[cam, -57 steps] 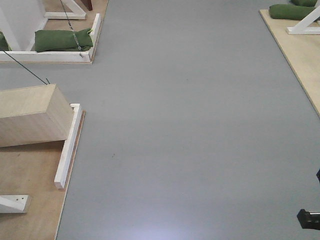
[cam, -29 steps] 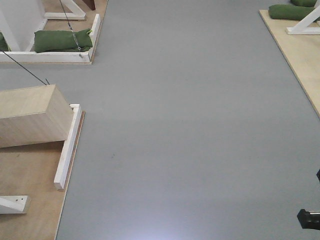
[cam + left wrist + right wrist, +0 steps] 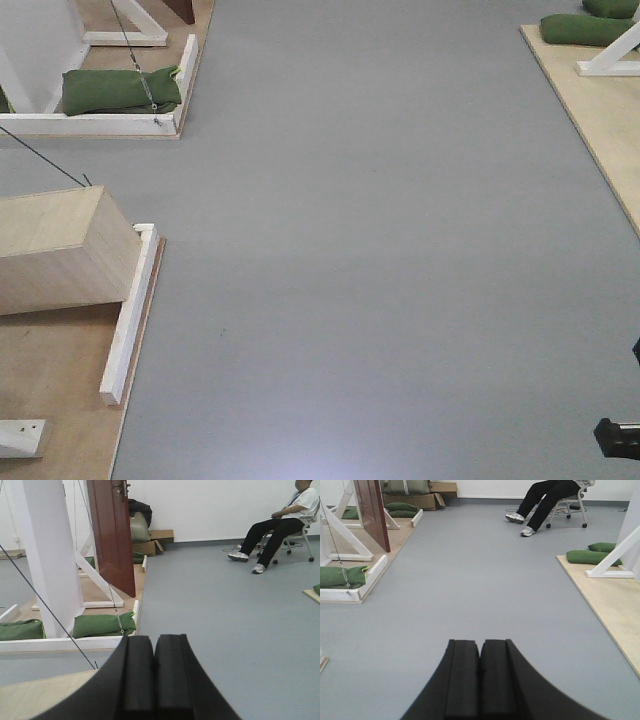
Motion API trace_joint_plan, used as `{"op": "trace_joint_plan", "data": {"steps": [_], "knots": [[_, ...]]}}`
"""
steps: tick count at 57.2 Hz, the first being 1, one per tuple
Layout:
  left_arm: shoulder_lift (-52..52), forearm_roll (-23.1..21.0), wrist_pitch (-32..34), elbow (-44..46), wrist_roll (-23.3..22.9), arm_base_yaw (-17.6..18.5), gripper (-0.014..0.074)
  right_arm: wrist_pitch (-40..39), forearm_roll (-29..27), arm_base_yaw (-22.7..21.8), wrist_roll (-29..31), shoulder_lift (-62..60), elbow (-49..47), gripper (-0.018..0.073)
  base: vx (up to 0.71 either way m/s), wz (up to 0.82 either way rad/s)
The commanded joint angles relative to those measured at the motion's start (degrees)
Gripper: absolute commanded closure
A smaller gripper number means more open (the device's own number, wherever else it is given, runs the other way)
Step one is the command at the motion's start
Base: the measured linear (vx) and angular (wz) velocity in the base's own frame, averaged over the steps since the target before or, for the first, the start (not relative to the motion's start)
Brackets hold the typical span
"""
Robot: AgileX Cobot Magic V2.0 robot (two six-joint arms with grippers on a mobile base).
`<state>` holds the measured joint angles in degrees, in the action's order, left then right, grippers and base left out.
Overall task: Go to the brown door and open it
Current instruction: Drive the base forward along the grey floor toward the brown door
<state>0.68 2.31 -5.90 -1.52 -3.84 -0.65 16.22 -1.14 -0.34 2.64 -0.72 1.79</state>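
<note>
Up close, left gripper and right gripper are both pressed together, nothing pinched. Past them, a green sandbag lies at the foot of a white frame, left side. Brown door stands upright further back left, well apart from both grippers. Seated person far right.

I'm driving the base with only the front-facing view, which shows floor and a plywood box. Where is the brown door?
Observer: The left wrist view shows the brown door ahead on the left, beyond a green sandbag.
Operator: Is the way clear?
Observer: In the right wrist view, bare grey floor leads toward it; a seated person is far right.
Operator: And the fingers?
Observer: The left gripper and right gripper both have fingers pressed together, empty.
</note>
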Motion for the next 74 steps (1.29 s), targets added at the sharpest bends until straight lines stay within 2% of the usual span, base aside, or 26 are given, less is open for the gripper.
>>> {"op": "trace_joint_plan", "data": {"steps": [1, 22, 74], "knots": [[1.0, 0.0, 4.5, 1.0, -0.4, -0.2, 0.0603, -4.7, 0.4, 0.1, 0.3, -0.8, 0.2, 0.0559, 0.22, -0.03], [1.0, 0.0, 4.5, 1.0, -0.4, -1.8, 0.0603, -4.7, 0.4, 0.0, 0.3, -0.8, 0.2, 0.0559, 0.27, -0.02], [1.0, 0.0, 4.5, 1.0, -0.4, -1.8, 0.0603, -4.7, 0.4, 0.0, 0.3, -0.8, 0.2, 0.0559, 0.45, 0.01]]}}
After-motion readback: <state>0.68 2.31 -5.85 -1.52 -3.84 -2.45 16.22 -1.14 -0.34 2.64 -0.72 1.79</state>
